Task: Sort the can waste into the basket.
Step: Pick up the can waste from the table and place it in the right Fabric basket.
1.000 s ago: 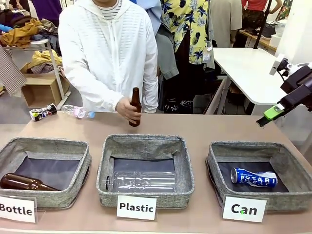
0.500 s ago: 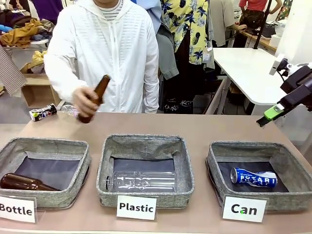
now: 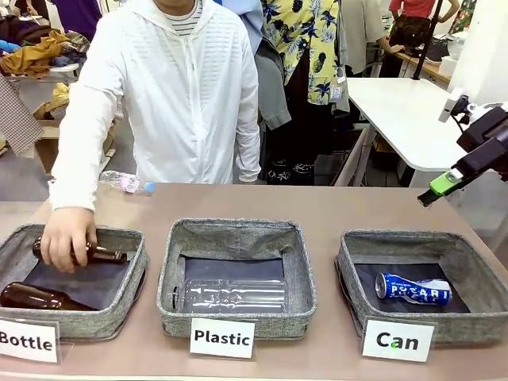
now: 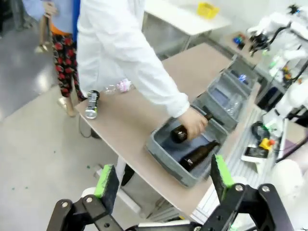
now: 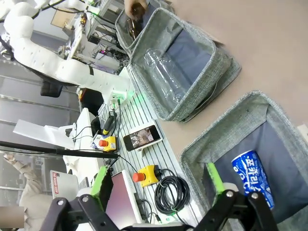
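Note:
A blue can (image 3: 413, 289) with white lettering lies on its side in the grey basket (image 3: 397, 240) behind the "Can" card; the right wrist view shows this can (image 5: 252, 178) and basket (image 5: 221, 120) too. A dark can (image 4: 91, 104) with coloured print lies at the table's far corner in the left wrist view; the person's arm hides it in the front view. My right gripper (image 3: 440, 184) hangs open above the table's right edge, its fingers (image 5: 158, 180) empty. My left gripper (image 4: 163, 175) is open and empty, high off the table's end.
The person's hand (image 3: 70, 238) holds a brown bottle (image 3: 107, 255) inside the "Bottle" basket (image 3: 16, 238), above another brown bottle (image 3: 36, 297). The "Plastic" basket (image 3: 238, 230) holds a clear bottle (image 3: 230, 295). Another clear plastic bottle (image 3: 127, 183) lies at the far left.
The person carried the brown bottle from the table's far middle leftward and down into the "Bottle" basket. Their arm now covers the dark can. My left gripper has risen; my right gripper has not moved.

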